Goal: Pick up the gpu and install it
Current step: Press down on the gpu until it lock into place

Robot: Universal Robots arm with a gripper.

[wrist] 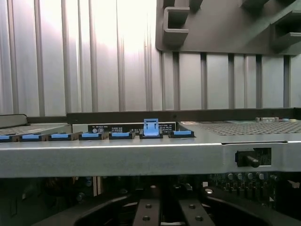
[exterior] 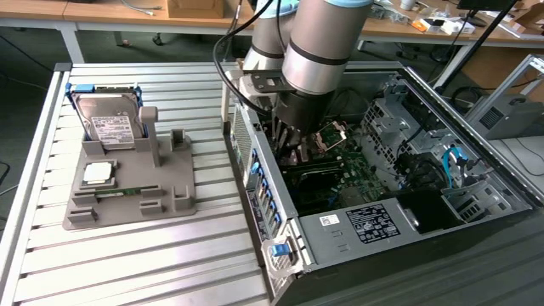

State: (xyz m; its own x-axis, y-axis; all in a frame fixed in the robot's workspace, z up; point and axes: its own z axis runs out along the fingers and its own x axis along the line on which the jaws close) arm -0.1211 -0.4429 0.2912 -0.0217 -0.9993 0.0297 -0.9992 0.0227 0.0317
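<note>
Arm reaching down into the open computer case (exterior: pixel 476 159), gripper (exterior: pixel 293 150) clenched

In the exterior view the gripper sits low over the motherboard (exterior: pixel 357 172), just inside the case's left wall; a dark card below it may be the gpu (exterior: pixel 310 172), but the arm hides whether it is grasped. On the slatted table (exterior: pixel 170 255) to the left, the grey fixture tray (exterior: pixel 127 191) holds the hard drive (exterior: pixel 106 121) upright at its far end. The wrist view shows blue slot clips (wrist: pixel 150 128) along the case edge, one raised
</note>
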